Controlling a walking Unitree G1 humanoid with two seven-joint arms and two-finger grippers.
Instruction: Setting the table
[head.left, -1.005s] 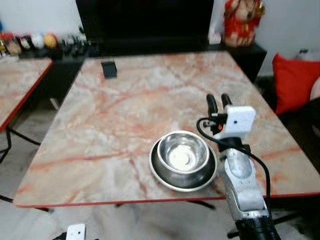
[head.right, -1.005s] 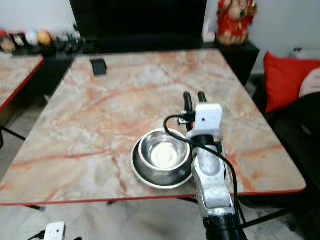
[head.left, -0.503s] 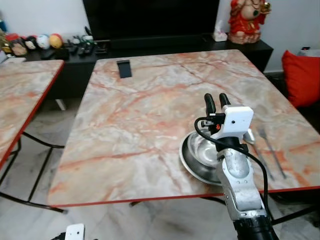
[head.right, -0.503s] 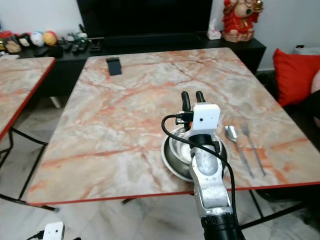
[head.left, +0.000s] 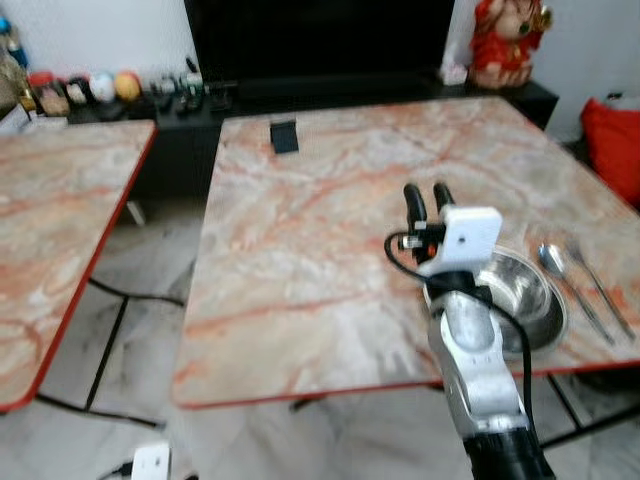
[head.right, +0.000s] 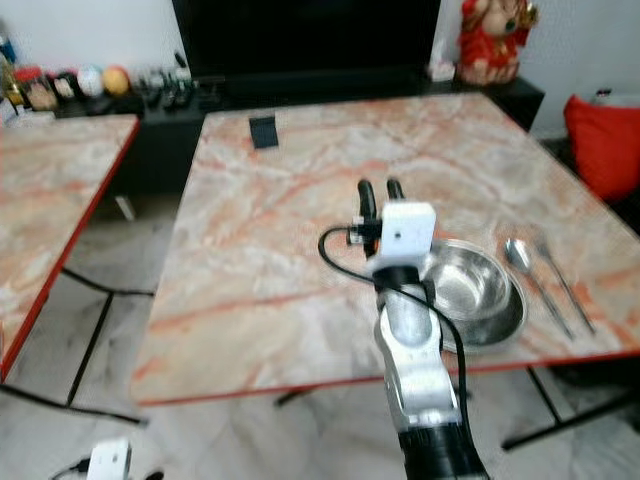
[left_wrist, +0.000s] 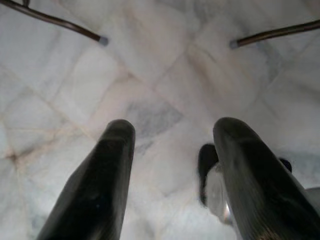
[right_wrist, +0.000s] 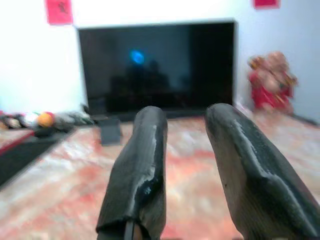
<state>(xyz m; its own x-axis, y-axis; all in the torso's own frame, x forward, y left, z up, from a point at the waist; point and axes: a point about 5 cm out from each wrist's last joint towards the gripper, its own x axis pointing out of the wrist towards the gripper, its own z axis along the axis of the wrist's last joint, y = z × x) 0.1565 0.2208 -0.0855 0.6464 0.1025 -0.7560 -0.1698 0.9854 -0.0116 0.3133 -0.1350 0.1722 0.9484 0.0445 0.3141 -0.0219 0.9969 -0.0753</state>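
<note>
Right gripper (head.left: 428, 196) raised upright, empty, beside bowl (head.left: 520, 290)

Right claw (head.left: 428, 197) raised, empty, parted; left claw (left_wrist: 170, 150) parted.

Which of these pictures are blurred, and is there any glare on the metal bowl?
Left eye view: slightly soft, and the metal bowl carries bright glare. Right eye view: a little sharper, the spoon readable. Right wrist view: slightly blurred behind, the right gripper fairly sharp and the television soft. Left wrist view: left gripper soft, floor evenly lit.
</note>
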